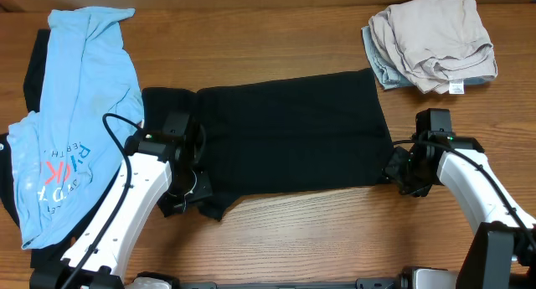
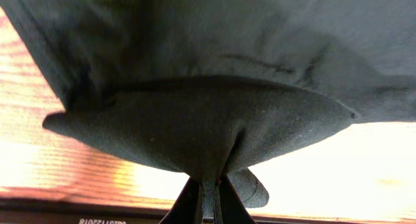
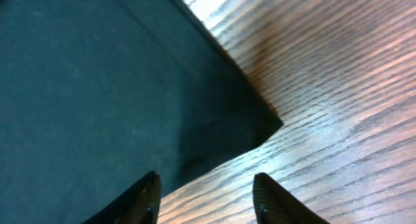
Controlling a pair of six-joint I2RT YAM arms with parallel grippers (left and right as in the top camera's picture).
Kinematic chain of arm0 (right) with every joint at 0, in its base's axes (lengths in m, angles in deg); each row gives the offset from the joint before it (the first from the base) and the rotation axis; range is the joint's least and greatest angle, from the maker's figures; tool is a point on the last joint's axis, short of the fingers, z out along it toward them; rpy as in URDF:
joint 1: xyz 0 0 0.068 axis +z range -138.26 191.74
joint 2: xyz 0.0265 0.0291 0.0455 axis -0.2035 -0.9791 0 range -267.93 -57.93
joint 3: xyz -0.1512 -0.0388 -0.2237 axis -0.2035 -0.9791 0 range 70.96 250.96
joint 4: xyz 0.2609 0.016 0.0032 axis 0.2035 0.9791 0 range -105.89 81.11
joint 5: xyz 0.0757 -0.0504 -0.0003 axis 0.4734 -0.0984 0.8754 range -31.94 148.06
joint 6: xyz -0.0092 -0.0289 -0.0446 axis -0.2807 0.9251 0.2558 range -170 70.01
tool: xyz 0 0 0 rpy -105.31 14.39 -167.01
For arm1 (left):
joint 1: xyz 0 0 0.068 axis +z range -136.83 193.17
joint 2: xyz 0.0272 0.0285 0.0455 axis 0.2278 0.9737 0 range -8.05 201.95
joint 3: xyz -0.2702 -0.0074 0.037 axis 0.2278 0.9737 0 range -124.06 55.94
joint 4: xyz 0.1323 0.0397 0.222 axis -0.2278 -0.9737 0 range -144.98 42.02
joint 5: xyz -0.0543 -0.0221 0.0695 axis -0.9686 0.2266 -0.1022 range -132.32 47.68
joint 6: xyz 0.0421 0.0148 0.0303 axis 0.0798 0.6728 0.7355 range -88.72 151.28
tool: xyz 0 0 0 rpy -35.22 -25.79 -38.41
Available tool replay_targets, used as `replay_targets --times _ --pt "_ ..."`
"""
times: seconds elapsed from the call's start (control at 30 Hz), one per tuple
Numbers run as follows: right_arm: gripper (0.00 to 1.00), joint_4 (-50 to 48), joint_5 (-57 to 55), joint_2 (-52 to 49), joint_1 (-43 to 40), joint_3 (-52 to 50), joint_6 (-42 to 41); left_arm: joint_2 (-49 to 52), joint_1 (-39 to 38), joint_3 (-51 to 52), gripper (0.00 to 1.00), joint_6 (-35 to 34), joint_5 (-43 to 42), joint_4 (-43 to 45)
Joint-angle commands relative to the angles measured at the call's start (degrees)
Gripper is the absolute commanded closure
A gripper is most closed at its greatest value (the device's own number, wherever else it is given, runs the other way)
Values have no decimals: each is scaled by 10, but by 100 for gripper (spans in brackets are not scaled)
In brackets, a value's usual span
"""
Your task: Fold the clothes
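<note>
White left arm and right arm reach in from the wooden table's front edge.
The black two-finger left gripper is pinched shut on limp black cloth garment; right gripper points down, jaws apart.

Bare table lies open along the far side, between the light-blue tee at left and the beige pile at far right. The black garment covers the middle. A near strip of wood stays passable, flanked by the left arm and right arm.
</note>
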State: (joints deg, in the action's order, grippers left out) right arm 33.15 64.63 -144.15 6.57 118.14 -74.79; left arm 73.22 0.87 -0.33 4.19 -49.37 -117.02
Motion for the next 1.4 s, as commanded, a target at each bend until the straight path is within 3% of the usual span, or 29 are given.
replay_targets --times 0.0,0.3,0.5,0.63,1.03,1.37 --pt "48 -10 -21 -2 -1 -11 -25 1 3 -23 96 19 7 8" --pt "48 -37 -24 -51 -1 -12 -27 1 3 -24 96 19 13 25" --pt "69 -42 -25 -80 -1 -12 -27 1 3 -28 96 19 16 24" --pt "95 -18 -25 -78 -2 -3 -26 1 3 -48 96 19 18 6" --pt "96 153 -27 7 -2 43 -2 1 3 -150 96 49 71 -118" --pt "96 150 -14 91 -2 83 26 19 3 -150 96 60 138 -71"
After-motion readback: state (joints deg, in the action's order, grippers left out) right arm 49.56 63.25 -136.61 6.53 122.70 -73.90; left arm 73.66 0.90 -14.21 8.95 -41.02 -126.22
